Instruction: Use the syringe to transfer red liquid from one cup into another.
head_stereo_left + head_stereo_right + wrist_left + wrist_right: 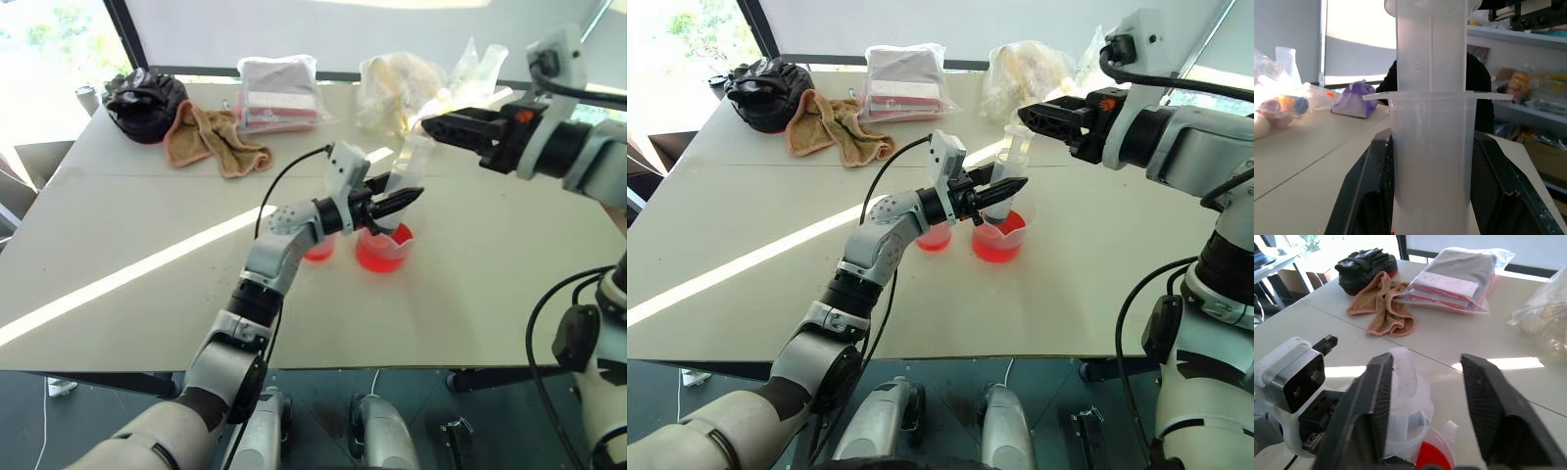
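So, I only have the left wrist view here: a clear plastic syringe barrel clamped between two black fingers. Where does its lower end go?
Observer: The syringe, held by the left gripper, stands in the wider spouted clear cup, which holds red liquid.
Operator: And the right gripper?
Observer: The right gripper is open at the top of the white plunger, not closed on it.
Operator: The other cup?
Observer: The narrower clear cup sits beside the wider one, partly hidden by the left arm, with some red liquid inside.
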